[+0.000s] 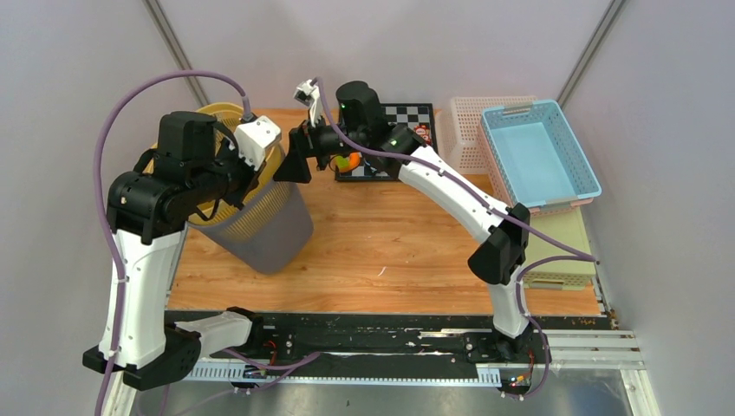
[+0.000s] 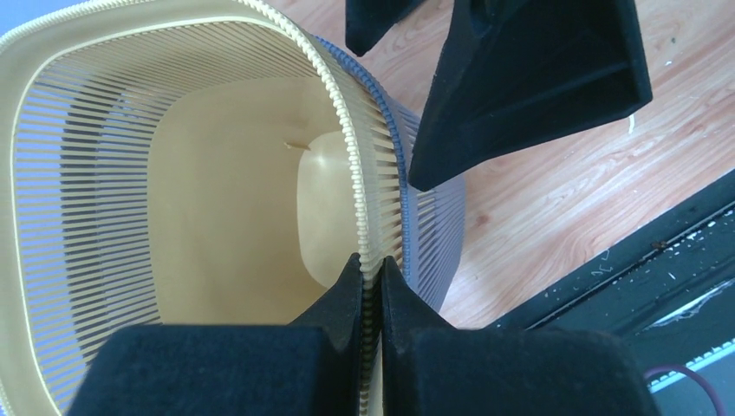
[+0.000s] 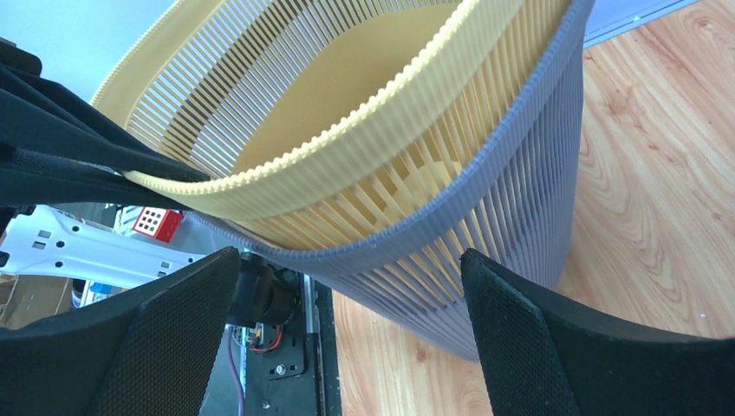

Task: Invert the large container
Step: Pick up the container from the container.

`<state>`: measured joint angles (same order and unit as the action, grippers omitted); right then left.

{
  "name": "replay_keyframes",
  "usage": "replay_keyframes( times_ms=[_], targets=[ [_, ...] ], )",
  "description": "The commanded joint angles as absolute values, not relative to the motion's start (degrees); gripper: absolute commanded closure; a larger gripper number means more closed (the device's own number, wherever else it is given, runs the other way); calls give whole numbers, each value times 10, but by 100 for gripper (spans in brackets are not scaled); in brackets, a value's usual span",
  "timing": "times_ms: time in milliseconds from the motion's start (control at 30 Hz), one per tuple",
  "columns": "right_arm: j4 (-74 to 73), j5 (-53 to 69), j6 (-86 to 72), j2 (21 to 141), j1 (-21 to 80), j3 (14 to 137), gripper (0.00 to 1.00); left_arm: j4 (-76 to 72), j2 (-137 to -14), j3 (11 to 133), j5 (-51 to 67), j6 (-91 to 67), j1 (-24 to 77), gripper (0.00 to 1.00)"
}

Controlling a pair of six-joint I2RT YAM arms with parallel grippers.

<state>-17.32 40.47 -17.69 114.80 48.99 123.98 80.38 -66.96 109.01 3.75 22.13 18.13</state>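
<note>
The large container is a grey slatted basket point(image 1: 270, 227) standing tilted on the wooden table, also seen in the right wrist view point(image 3: 511, 217). A yellow slatted basket point(image 1: 217, 117) is nested inside it and sticks out of its top point(image 2: 173, 217). My left gripper point(image 2: 371, 260) is shut on the yellow basket's ribbed rim, with the grey rim point(image 2: 394, 139) just outside its right finger. My right gripper point(image 3: 351, 253) is open wide, its fingers point(image 3: 537, 347) straddling the grey wall just below the rim. In the top view the right gripper point(image 1: 293, 163) sits at the baskets' right edge.
A chessboard point(image 1: 409, 116) with an orange object point(image 1: 347, 162) lies behind the right gripper. A pink basket point(image 1: 468, 130) and a blue basket point(image 1: 542, 156) stand at the back right, above a beige box point(image 1: 555, 247). A black rail point(image 1: 381, 334) runs along the near edge.
</note>
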Motion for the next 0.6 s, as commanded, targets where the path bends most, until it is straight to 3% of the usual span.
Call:
replay_keyframes(
  times_ms=[0,333,567],
  targets=[
    [-162,391,-186,1128,491,1248,0,727,-643,1107,54,260,183,100],
    [-187,330,-175,1155,492,1247,0,737,-632,1114,83,266,182,100],
    [-198,312,-164,1163,492,1220,0,711,-642,1186,57,248,181,100]
  ],
)
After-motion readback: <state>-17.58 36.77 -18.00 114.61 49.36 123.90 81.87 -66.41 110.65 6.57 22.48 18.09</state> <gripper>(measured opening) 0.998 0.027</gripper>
